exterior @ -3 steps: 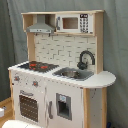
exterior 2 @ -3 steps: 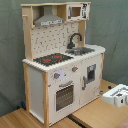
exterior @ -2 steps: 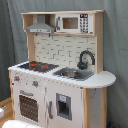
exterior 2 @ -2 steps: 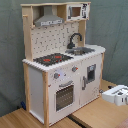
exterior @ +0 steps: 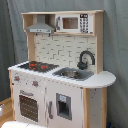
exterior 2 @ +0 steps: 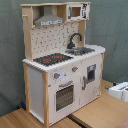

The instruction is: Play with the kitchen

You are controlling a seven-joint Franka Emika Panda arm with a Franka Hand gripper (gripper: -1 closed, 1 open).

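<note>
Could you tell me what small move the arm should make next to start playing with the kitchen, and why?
Probably bring the arm toward the kitchen, perhaps its knobs. Only the second exterior view shows the gripper, at its right edge, and the oven door looks closed, so nothing is engaged yet.

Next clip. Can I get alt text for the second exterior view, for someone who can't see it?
A tall white and light-wood toy kitchen stands on a wooden floor against a grey-green curtain. It has a black faucet over a sink, a red-ring stove, an oven door and a grey hood. The robot's white gripper is visible at the right edge.
</note>
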